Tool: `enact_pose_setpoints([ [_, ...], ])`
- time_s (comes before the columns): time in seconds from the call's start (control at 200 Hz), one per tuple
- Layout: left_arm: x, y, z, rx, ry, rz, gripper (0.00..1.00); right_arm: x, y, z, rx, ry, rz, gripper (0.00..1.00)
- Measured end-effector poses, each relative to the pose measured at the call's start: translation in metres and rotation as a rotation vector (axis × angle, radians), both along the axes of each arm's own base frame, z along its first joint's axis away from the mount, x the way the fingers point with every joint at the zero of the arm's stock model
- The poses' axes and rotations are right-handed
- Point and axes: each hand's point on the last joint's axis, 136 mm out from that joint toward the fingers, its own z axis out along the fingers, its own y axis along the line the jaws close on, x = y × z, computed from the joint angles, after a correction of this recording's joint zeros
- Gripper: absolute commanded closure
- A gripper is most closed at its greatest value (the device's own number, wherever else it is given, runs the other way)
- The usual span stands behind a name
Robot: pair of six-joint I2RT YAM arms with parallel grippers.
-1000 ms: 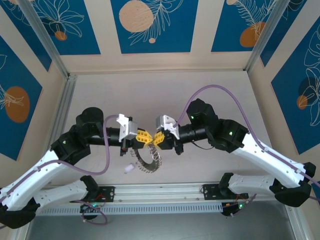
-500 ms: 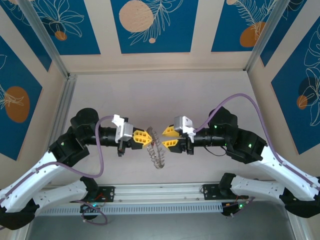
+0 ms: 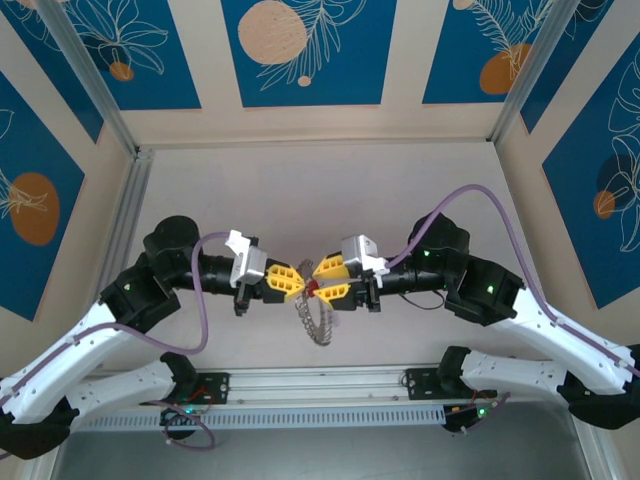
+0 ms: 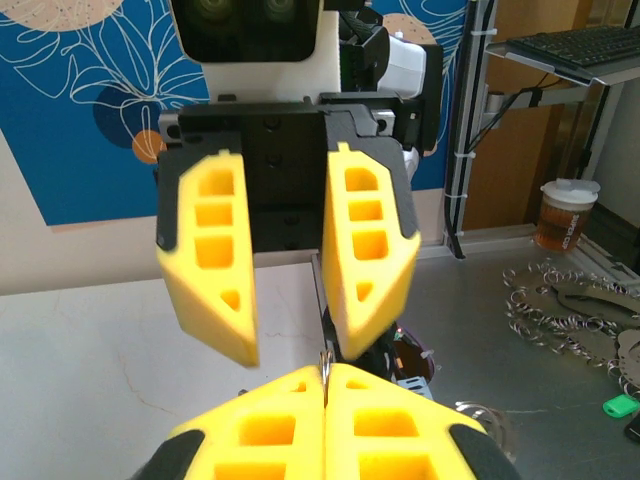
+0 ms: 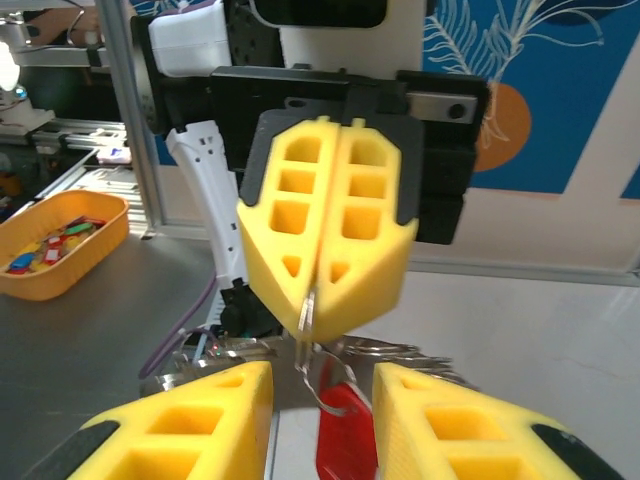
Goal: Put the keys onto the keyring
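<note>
Top external, left gripper [image 3: 297, 285] holding keyring [image 3: 316, 322], table [image 3: 250, 190] edges seemingly far

— What sort of place do you work in?

— A robot lab, I'd say. My table [image 3: 300, 190] is boxed in by aluminium posts [image 3: 88, 75] and printed blue panels [image 3: 300, 50], and I'm bolted to a metal rail [image 3: 320, 378] at its near edge.

— And past the panels?

— A grey bench [image 4: 470, 295] strewn with loose metal rings [image 4: 545, 310], a drink cup [image 4: 566, 215], a keyboard [image 4: 585, 45] on a shelf, and an orange basket [image 5: 60, 275] of small coloured parts.
</note>
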Motion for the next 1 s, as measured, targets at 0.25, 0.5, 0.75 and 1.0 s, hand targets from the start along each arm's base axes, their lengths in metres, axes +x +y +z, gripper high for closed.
enact_pose_setpoints([
  [0.25, 0.003, -0.003, -0.003, 0.002, 0.009, 0.002, 1.0, 0.002, 0.01, -0.01, -0.031, 0.021, 0.012, 0.81],
  [0.5, 0.003, -0.001, -0.002, -0.01, 0.019, 0.008, 1.0, 0.004, 0.011, -0.011, -0.032, 0.016, 0.004, 1.0],
  [0.75, 0.018, 0.0, -0.005, 0.046, -0.009, 0.095, 0.69, 0.021, 0.008, -0.014, -0.094, -0.008, -0.106, 1.0],
  [1.0, 0.039, 0.013, -0.017, 0.167, -0.074, 0.243, 0.65, 0.053, 0.002, -0.017, -0.244, -0.066, -0.274, 1.0],
])
